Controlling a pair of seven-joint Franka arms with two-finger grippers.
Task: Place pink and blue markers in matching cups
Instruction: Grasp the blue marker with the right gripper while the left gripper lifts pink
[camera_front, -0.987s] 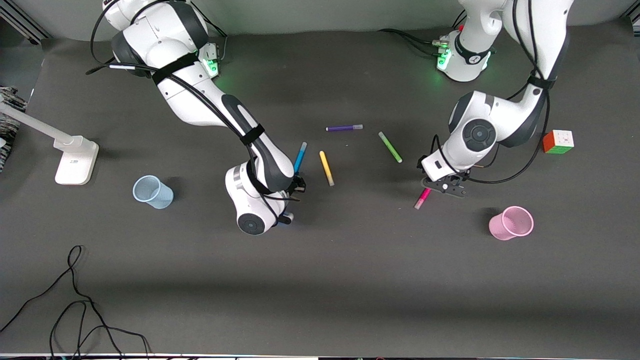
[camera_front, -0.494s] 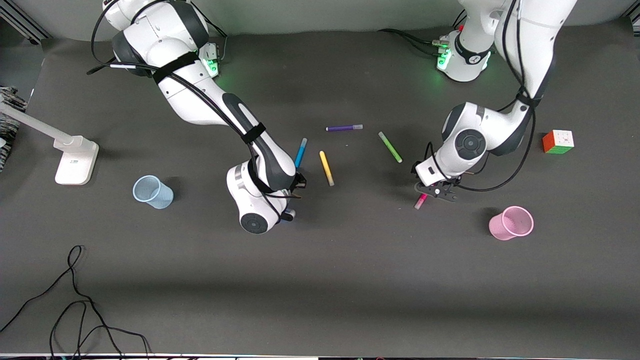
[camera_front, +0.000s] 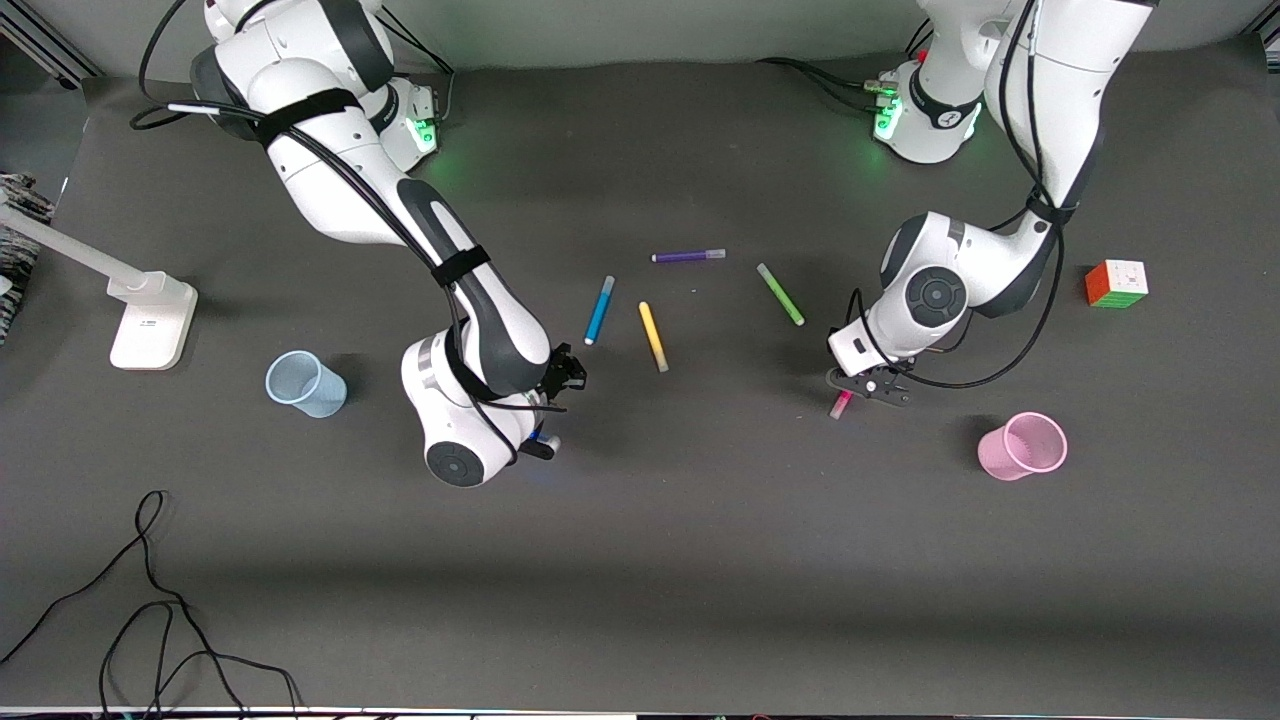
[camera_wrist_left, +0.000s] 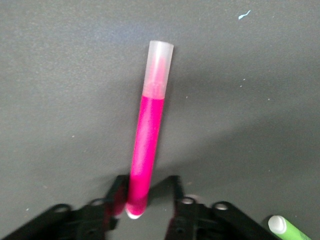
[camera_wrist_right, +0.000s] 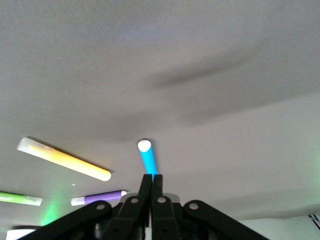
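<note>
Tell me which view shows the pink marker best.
The left wrist view: the pink marker fills it from pale cap to tail, lying between the open fingers of the left gripper. The front view shows only its tip under that gripper. The right wrist view misses it.

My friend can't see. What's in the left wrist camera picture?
A pink marker with a pale cap lies on the dark table, one end between the open fingers of the left gripper. The tip of a green marker peeks in at one corner.
</note>
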